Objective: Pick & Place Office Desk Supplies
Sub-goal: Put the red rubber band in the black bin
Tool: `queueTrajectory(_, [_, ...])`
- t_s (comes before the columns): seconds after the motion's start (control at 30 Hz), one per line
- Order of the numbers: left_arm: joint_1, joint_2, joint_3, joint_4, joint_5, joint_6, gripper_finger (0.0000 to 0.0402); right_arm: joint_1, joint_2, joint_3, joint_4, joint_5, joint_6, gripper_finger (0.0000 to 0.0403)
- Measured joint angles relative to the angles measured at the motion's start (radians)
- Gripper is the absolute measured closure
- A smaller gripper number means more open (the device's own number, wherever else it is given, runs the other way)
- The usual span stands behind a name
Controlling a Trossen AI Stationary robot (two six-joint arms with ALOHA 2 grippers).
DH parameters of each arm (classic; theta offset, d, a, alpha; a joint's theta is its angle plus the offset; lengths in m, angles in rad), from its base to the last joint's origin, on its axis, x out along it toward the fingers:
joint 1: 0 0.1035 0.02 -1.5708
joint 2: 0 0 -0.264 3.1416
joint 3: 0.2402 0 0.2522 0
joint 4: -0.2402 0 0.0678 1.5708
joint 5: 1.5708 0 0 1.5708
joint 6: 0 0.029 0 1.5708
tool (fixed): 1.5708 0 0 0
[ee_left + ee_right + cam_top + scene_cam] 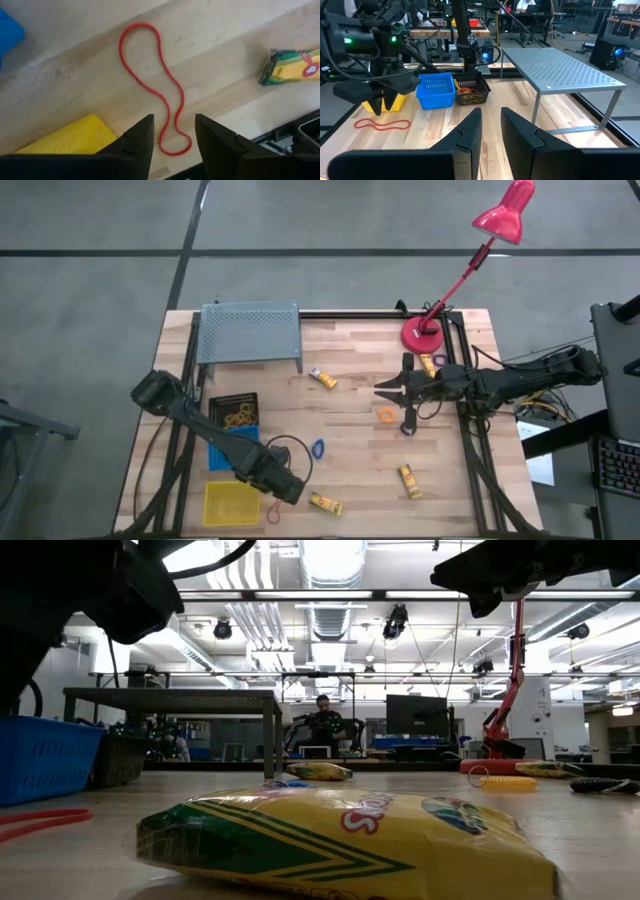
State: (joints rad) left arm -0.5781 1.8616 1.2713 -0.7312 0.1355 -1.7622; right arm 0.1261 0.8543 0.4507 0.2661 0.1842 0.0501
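Lying beneath left end effector (174, 142): red rubber band (150, 80)

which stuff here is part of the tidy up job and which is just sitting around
Job: red rubber band, orange band, blue ring, yellow crayon packs, the black bin, blue bin and yellow bin.
Just there: pink lamp, grey mesh shelf.

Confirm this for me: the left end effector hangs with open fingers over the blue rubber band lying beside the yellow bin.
Not quite: the rubber band is red, not blue, as the left wrist view shows. The rest stands: the left end effector hangs over it with open fingers, and it lies beside the yellow bin.
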Motion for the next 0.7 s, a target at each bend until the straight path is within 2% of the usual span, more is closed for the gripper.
queueTrajectory(0.2, [0.000, 0.005, 0.000, 0.012, -0.017, 0.000, 0.0270, 0.000, 0.000, 0.000, 0.000, 0.000, -0.001, 0.0335])
queueTrajectory(0.37, [0.000, 0.058, 0.000, 0.058, -0.024, 0.001, 0.0269, 0.000, 0.000, 0.000, 0.000, 0.000, 0.000, 0.0335])
queueTrajectory(0.5, [0.000, 0.094, 0.000, 0.123, 0.014, 0.018, 0.0268, 0.000, 0.000, 0.000, -0.001, 0.000, 0.000, 0.0335])
queueTrajectory(0.7, [0.000, 0.095, -0.001, 0.121, 0.017, 0.010, 0.0268, 0.000, 0.000, 0.000, -0.001, 0.000, 0.000, 0.0335])
